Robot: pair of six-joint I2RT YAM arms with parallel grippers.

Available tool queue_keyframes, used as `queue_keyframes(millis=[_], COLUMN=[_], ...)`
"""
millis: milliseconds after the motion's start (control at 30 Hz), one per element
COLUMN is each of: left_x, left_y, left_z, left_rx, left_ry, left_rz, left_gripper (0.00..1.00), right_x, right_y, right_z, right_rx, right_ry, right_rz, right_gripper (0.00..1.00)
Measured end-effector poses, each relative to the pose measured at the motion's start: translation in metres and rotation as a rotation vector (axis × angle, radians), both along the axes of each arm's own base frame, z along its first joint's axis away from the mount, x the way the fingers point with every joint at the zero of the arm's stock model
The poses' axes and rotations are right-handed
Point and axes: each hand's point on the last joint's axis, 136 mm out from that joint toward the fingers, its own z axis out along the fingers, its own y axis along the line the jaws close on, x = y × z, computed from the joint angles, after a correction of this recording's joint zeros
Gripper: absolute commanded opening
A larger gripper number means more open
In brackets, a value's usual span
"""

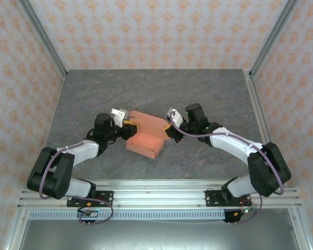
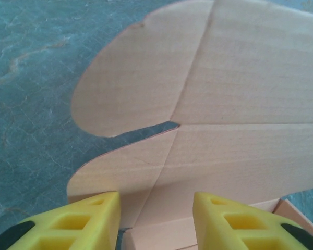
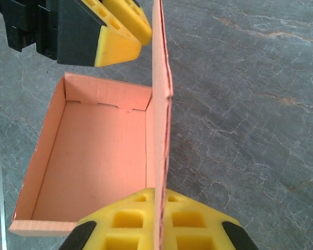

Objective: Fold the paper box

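Top external: the paper box [image 1: 145, 143] is seen mid-bench [image 1: 208, 99], flanked by the left claw [image 1: 129, 126] and the right claw [image 1: 168, 130]. In the right wrist view, the box's upright lid panel [image 3: 159, 78] is shown pinched by the right claw. In the left wrist view, the left claw is shown parted, with rounded tabs [image 2: 130, 88] ahead.

Grey, marble-veined tabletop [image 1: 146, 94] underneath, matte and evenly lit. Closed in at the back and both sides by walls [image 1: 156, 31] papered pale cream with an orange floral repeat. Framed by slanting aluminium posts [image 1: 41, 36] at the back corners. Edged along the near side by a ribbed aluminium rail [image 1: 156, 190].
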Motion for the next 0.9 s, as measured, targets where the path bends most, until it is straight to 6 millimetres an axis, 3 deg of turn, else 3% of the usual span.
queue_keyframes(millis=[100, 200, 367, 600, 900], left_x=[0.000, -0.001, -0.001, 0.000, 0.005], left_y=[0.003, 0.009, 0.022, 0.024, 0.017], left_z=[0.002, 0.016, 0.040, 0.006, -0.016], left_rx=[0.009, 0.022, 0.036, 0.037, 0.017], left_ry=[0.000, -0.038, -0.100, 0.018, 0.064], left_rz=[0.018, 0.049, 0.104, 0.108, 0.078], left_gripper=[0.42, 0.66, 0.68, 0.86, 0.84], right_x=[0.002, 0.003, 0.004, 0.003, 0.003], right_y=[-0.001, -0.001, -0.001, -0.002, -0.002], right_z=[0.000, 0.000, 0.001, 0.003, 0.003], right_rx=[-0.005, -0.007, -0.005, -0.004, -0.004], right_ry=[-0.008, -0.012, -0.018, -0.023, -0.022], right_rz=[-0.010, -0.014, -0.015, -0.013, -0.012], right_gripper=[0.00, 0.00, 0.00, 0.00, 0.00])
